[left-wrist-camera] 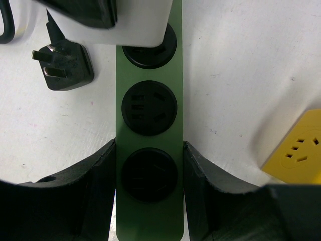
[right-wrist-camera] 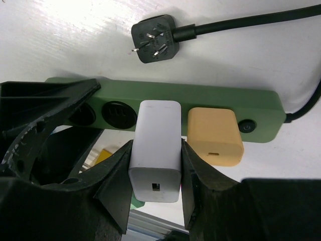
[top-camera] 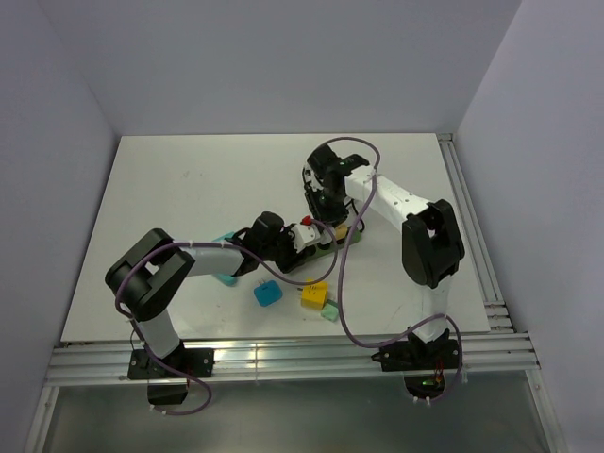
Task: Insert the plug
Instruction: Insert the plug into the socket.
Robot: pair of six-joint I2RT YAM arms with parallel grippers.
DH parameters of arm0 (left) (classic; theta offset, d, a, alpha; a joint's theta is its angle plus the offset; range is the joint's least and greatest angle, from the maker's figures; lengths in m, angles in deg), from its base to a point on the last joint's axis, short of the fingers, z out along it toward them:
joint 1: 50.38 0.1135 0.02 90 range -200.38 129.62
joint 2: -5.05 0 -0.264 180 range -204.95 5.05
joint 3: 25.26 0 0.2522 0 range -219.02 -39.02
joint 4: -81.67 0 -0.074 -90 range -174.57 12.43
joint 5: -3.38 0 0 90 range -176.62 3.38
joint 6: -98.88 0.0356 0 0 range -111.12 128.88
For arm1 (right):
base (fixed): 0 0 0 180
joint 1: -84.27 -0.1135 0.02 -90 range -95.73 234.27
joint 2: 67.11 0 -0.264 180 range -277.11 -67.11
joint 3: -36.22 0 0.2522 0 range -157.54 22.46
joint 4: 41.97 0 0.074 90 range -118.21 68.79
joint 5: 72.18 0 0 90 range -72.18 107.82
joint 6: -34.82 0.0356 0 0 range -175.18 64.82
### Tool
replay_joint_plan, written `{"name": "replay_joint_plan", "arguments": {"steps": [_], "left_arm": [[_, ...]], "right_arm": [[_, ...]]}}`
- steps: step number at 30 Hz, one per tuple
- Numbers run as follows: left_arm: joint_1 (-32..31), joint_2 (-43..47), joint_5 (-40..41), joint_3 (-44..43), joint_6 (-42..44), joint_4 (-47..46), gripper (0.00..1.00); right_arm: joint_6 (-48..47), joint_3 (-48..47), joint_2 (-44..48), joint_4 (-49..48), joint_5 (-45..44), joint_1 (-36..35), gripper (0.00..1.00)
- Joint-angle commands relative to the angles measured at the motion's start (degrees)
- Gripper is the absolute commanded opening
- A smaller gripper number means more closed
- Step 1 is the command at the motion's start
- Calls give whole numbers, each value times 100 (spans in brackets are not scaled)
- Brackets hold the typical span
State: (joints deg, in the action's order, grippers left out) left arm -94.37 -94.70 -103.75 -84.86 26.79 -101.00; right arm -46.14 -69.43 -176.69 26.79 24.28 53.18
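Note:
The plug [right-wrist-camera: 155, 145] is a white charger block, and my right gripper [right-wrist-camera: 155, 170] is shut on its sides. Its far end meets the green power strip [right-wrist-camera: 200, 98] at the socket beside an orange charger [right-wrist-camera: 214, 135]; its prongs are hidden. My left gripper [left-wrist-camera: 149, 175] is shut on the green power strip [left-wrist-camera: 149, 221], its fingers [left-wrist-camera: 95, 175] pressed on both long edges around an empty round socket. The white plug [left-wrist-camera: 135, 25] shows at the top of the left wrist view. From above, both grippers [top-camera: 283, 241] [top-camera: 326, 203] meet at the strip [top-camera: 316, 247].
A loose black three-pin plug [right-wrist-camera: 154, 44] with its cable lies on the table behind the strip, also visible as the black plug [left-wrist-camera: 62, 65]. A yellow socket cube [left-wrist-camera: 296, 150] sits to the right. A blue cube [top-camera: 268, 293], yellow cube [top-camera: 314, 295] and teal piece [top-camera: 328, 314] lie nearer the arm bases.

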Motion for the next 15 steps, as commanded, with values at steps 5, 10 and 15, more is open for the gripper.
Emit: {"name": "replay_joint_plan", "arguments": {"steps": [5,10,15], "left_arm": [[-128,289,-458,67,125,-106,0],[-128,289,-458,67,134,-80,0],[-128,359,-458,119,125,-141,0]], "right_arm": [[-7,-285,-143,46,-154,-90,0],[28,-329,-248,63,-258,-116,0],[45,-417,-380,125,-356,-169,0]]}}
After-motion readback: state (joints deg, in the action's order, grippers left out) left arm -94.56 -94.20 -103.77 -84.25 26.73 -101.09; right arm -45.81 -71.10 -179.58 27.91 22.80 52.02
